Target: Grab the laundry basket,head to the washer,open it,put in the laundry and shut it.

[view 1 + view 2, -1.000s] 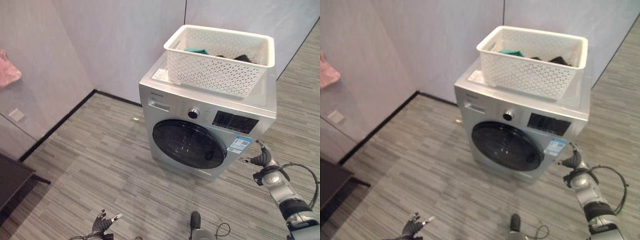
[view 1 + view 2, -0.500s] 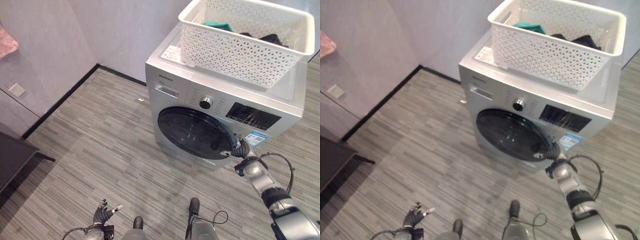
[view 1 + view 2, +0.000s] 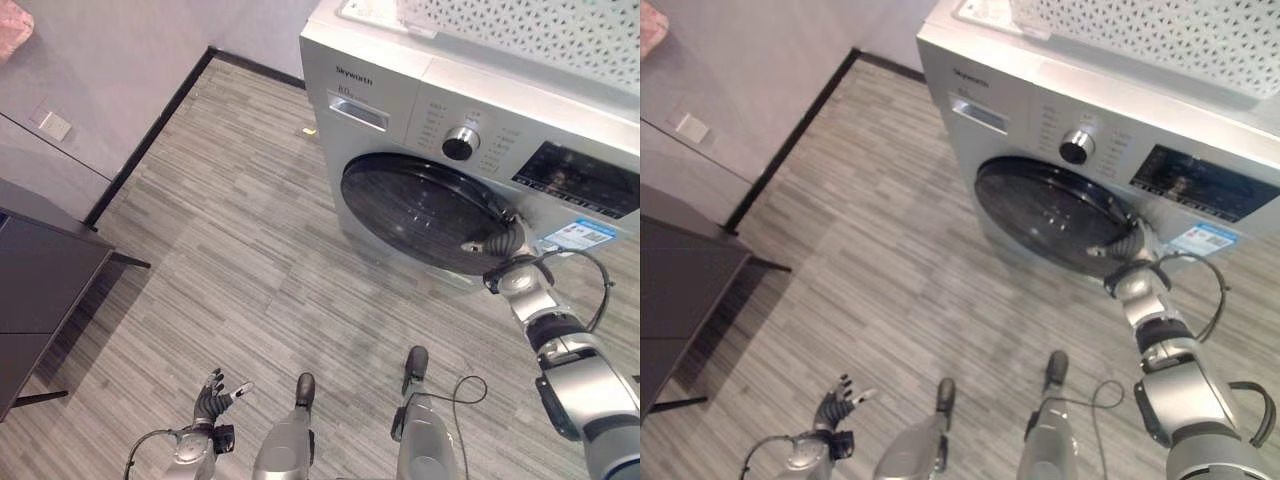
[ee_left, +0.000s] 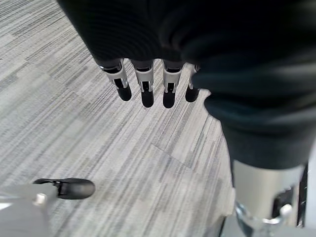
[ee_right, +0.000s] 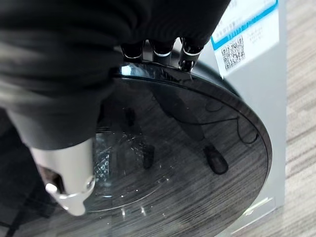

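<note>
Closed in on the washer [image 3: 420,90] over the last second, with the right robot hand [image 3: 505,245] brought from just off its right side down onto the right rim of the round door [image 3: 425,210], so likely at the opening step. Fingers [image 5: 190,52] hooked over the door's edge, still spread open, though what lies behind the rim is hidden. Left robot hand [image 3: 215,388] low over the floor [image 3: 220,230], well away from the washer, fingers relaxed and empty; basket [image 3: 540,35] of laundry resting on top of the washer.
</note>
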Controlling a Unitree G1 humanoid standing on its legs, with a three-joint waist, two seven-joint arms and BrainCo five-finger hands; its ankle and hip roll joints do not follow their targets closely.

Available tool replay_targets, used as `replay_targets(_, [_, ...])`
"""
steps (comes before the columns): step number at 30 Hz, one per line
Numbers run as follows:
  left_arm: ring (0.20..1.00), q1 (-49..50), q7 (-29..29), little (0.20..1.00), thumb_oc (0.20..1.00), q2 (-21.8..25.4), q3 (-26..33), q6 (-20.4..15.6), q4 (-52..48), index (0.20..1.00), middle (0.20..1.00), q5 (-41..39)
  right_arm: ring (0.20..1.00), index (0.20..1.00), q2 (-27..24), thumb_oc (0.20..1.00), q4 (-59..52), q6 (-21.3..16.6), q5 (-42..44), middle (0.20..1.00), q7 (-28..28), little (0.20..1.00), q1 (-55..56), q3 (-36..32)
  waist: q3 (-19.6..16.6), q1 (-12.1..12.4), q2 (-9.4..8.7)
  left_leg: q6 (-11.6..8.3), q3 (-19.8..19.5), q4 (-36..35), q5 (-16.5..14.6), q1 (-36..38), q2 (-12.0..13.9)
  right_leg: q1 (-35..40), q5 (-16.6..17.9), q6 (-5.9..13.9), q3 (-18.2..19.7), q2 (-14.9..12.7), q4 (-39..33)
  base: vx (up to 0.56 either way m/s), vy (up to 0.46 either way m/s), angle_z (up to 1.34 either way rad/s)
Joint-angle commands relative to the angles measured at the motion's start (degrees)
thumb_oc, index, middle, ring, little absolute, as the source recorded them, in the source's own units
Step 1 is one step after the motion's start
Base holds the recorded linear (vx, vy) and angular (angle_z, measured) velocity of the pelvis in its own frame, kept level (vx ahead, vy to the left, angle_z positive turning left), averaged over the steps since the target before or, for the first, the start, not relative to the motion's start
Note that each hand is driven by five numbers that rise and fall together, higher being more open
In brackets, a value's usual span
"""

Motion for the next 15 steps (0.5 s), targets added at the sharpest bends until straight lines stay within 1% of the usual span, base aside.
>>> replay_targets(1, [1.000, 0.92, 1.50, 1.000, 1.000, 2.07, -3.09, -1.84, -1.19, 1.000, 1.000, -0.78, 1.000, 1.000, 5.40, 1.000, -3.38, -1.40, 0.16, 1.000, 1.28, 1.000, 3.09, 5.50, -3.17, 1.54, -2.44, 3.82, 0.64, -0.47, -3.08, 0.72, -1.61, -4.80, -10.47, 2.12, 4.30, -4.57, 10.75, 0.00, 0.000, 0.00])
replay_targets(2, [1.000, 0.95, 1.50, 1.000, 1.000, 2.08, -3.10, -1.83, -1.20, 1.000, 1.000, -0.78, 1.000, 1.000, 5.40, 1.000, -3.41, -1.38, 0.15, 1.000, 1.28, 1.000, 3.13, 5.48, -3.19, 1.52, -2.44, 3.82, 0.62, -0.47, -3.08, 0.72, -1.61, -4.78, -10.47, 2.12, 4.27, -4.57, 10.74, 0.00, 0.000, 0.00])
replay_targets(7, [1.000, 1.92, 1.41, 1.000, 1.000, 2.30, -2.40, -1.64, -2.48, 1.000, 1.000, -0.46, 1.000, 1.000, 10.11, 1.000, -9.36, -2.37, -0.94, 1.000, 2.76, 1.000, 8.58, 7.63, -3.47, 1.27, -2.88, 3.91, 0.29, -0.50, -3.63, 1.56, -1.55, -3.68, -10.62, 2.33, 3.64, -4.86, 10.78, 0.01, 0.001, 0.04])
replay_targets(13, [1.000, 2.02, 1.70, 1.000, 1.000, 2.92, -2.12, -1.58, -4.13, 1.000, 1.000, 0.72, 1.000, 1.000, 16.75, 1.000, -16.05, -3.61, 0.02, 1.000, 5.47, 1.000, 12.31, 11.49, -3.39, 1.46, -3.58, 3.95, 0.41, -0.50, -3.95, 2.36, -1.74, -2.88, -10.44, 2.54, 3.41, -5.48, 10.86, 0.00, 0.003, 0.02])
replay_targets(15, [1.000, 2.11, 1.63, 1.000, 1.000, 3.46, -2.25, -1.74, -5.79, 1.000, 1.000, 1.02, 1.000, 1.000, 17.74, 1.000, -17.04, -3.93, 1.14, 1.000, 5.79, 1.000, 12.95, 11.48, -3.36, 1.51, -3.63, 3.96, 0.46, -0.50, -3.99, 2.46, -1.76, -2.78, -10.43, 2.57, 3.39, -5.55, 10.89, 0.00, 0.012, 0.07])
